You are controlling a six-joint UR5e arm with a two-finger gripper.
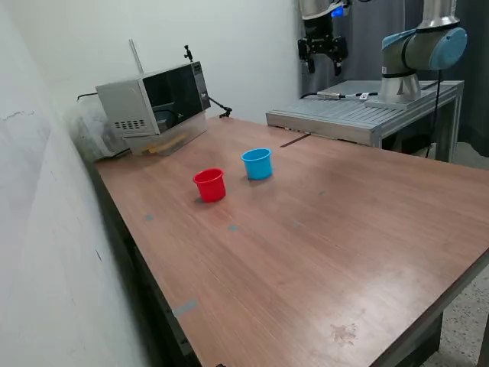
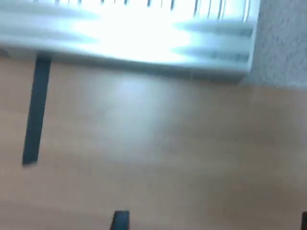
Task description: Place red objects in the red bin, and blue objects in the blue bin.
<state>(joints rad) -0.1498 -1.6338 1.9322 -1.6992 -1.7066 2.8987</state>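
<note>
Starting at the exterior view's left, you have a microwave (image 1: 157, 103) at the far corner of the desk (image 1: 321, 252), and it plays no part in the sorting. Next comes the red cup (image 1: 209, 184), upright on the desk, and just beside it toward the exterior view's right stands the light-blue cup (image 1: 257, 163), also upright; the two are near each other but not touching. You cannot see into either cup from here, and no red or dark-blue cubes show anywhere on the open desk, so where they lie cannot be told.

Further toward the exterior view's right, the hand (image 1: 322, 57) hangs high above the far edge of the desk, beside the grey ribbed platform (image 1: 359, 115) that carries the arm's base. Its fingers look parted with nothing between them, and the blurred wrist view shows only bare wood, a dark strip (image 2: 36, 110) and the platform's edge.

So the relation that matters to you: both cups lie well apart from the hand, toward the exterior view's left and nearer the camera, with the light-blue cup the closer of the two.
</note>
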